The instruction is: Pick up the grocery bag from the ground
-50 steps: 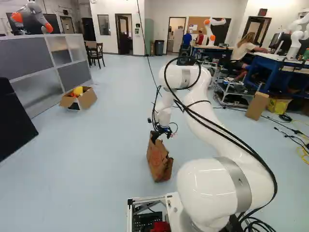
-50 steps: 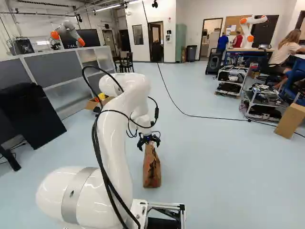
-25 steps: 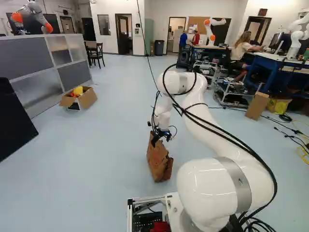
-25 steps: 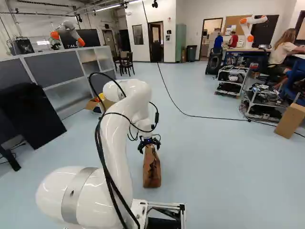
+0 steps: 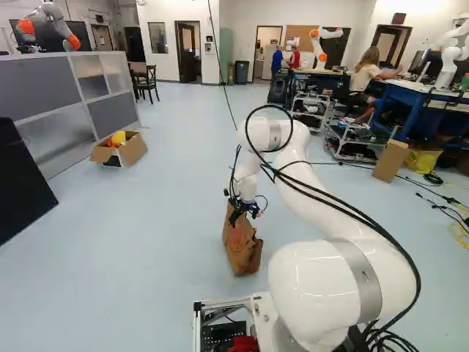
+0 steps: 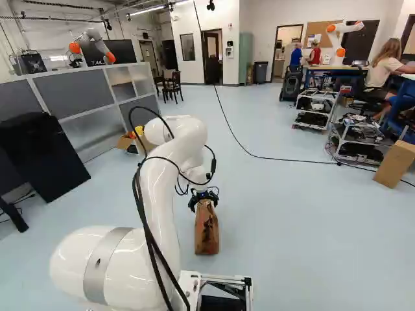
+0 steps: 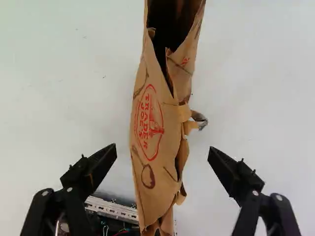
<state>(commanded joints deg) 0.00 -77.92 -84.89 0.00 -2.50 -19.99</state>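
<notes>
Your gripper [image 7: 162,150] is wide open and has hold of nothing, with its two fingers at opposite sides of the paper grocery bag [image 6: 207,234]. The bag stands upright on the floor [image 6: 292,220], under the arm. The reaching seems nearly done; for you there remain the closing and the lifting.

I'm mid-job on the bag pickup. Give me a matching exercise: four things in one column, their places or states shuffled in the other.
Things:
1. grocery bag
2. jaws
3. open-topped box
4. bin

Places or states:
A. beside the grey partition, a yellow item inside
B. just right of the green cabinet
C. brown paper, resting on the floor
D. open, one either side of the bag

Pairs: 1-C, 2-D, 3-A, 4-B
</notes>
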